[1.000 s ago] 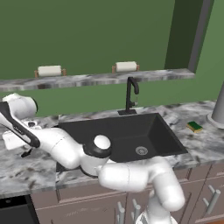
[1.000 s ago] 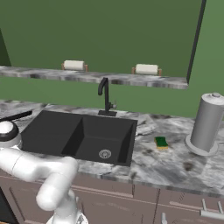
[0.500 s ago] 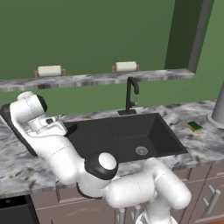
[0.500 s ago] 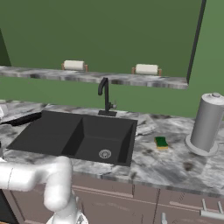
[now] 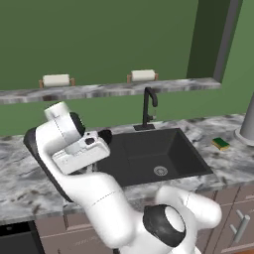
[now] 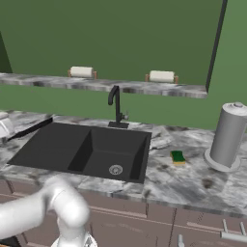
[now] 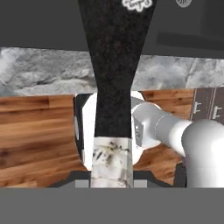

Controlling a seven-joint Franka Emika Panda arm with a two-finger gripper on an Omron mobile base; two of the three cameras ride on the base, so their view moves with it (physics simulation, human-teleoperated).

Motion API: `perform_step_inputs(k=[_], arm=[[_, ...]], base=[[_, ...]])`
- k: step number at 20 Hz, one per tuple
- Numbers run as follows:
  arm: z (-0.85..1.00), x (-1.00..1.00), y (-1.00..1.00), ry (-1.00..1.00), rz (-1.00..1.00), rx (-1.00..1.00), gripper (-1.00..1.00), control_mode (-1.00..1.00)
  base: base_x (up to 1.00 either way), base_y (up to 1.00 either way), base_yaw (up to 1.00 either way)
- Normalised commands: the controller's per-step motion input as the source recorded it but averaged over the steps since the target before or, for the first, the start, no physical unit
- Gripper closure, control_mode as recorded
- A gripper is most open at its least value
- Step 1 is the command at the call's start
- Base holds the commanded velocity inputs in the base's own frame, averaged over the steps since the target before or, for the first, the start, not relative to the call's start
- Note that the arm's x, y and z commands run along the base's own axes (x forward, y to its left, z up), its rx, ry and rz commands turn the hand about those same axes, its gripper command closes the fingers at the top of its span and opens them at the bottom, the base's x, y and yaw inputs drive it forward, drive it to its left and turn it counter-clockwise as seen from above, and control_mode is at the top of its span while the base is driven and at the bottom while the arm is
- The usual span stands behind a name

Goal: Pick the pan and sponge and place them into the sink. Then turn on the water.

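— Where is the pan (image 7: 116, 65)?

— Off the surface (image 5: 20, 173) and in the air, at the left end of the sink (image 5: 191, 149). In the hand view its dark handle runs straight up the middle, with wooden floor showing far beneath it. From the left base view, only a black curved edge of it (image 5: 30, 149) shows behind the white arm (image 5: 94, 193).

— And the fingers (image 7: 76, 179)?

— Closed on that handle: one dark tip sits on each side of it at the bottom of the hand view, with no gap to be seen.

— Is the pan level?

— I cannot tell. The arm hides most of it.

— The sponge (image 5: 221, 144)?

— Lying flat on the grey marbled surface to the right of the sink, well apart from the arm. From the right base view it (image 6: 177, 157) sits between the basin's rim and a tall grey canister (image 6: 227, 135).

— Anything in the sink (image 6: 53, 144)?

— Only the round silver drain (image 6: 115, 169) shows on its black floor. The curved black faucet (image 6: 116, 103) stands at the back rim, and above it two paper rolls (image 6: 81, 72) (image 6: 161, 76) rest on the marbled shelf (image 6: 120, 87) against the green wall.
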Motion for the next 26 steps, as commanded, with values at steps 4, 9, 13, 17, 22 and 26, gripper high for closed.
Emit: perform_step_inputs(k=[4,9,13,17,22,26], arm=[[0.64,-0.71,-0.92,-0.03,0.00,0.02,1.00,-1.00],[0.26,-0.44,-0.90,0.12,-0.11,0.09,1.00,-1.00],[0.01,-0.24,-0.72,0.27,-0.21,0.20,1.00,-1.00],[0.00,-0.14,-0.73,0.16,-0.20,0.23,1.00,-1.00],[0.00,-0.02,-0.87,0.02,-0.18,0.18,1.00,-1.00],[0.00,0.00,-0.84,0.00,-0.18,0.11,1.00,-1.00]], base=[[0.00,0.00,0.00],[0.00,0.00,0.00],[0.00,0.00,0.00],[0.00,0.00,0.00],[0.00,0.00,0.00],[0.00,0.00,0.00]])
